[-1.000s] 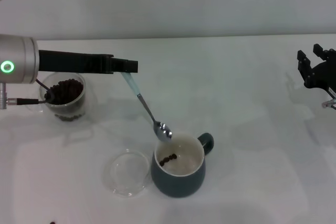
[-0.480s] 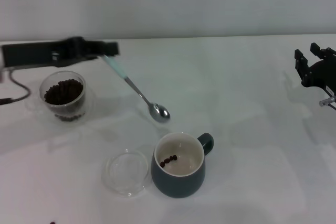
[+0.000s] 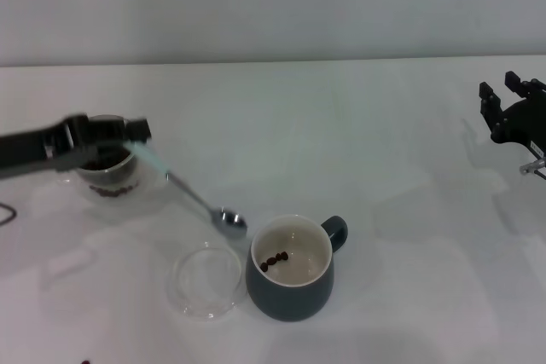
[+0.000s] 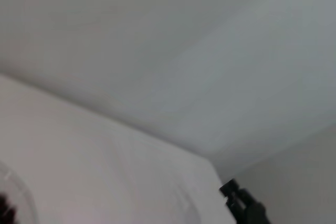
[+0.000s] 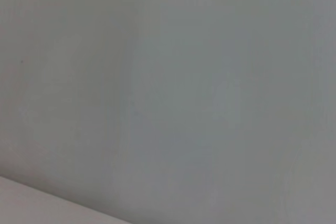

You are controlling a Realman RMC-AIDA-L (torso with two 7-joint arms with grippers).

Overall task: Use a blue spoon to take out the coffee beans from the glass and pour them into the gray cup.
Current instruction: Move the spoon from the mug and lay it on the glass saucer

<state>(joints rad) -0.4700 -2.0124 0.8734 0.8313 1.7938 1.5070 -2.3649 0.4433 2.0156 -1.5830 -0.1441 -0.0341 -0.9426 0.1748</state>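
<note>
My left gripper (image 3: 130, 133) is shut on the pale blue handle of the blue spoon (image 3: 192, 196), right in front of the glass (image 3: 121, 180). The glass is partly hidden behind it, with coffee beans (image 3: 111, 191) showing low inside. The spoon slants down to the right. Its shiny bowl looks empty and hangs low beside the left rim of the gray cup (image 3: 290, 289). A few beans (image 3: 274, 260) lie inside that cup. My right gripper (image 3: 510, 108) is open and parked at the far right.
A flat clear glass dish (image 3: 205, 280) lies just left of the gray cup, below the spoon's bowl. The cup's handle points to the back right. In the left wrist view the right gripper (image 4: 242, 206) shows far off, against the wall.
My left arm has swung left with the spoon. The spoon's bowl has moved from above the cup's rim to a spot beside the cup's left side. The right arm has stayed put.
</note>
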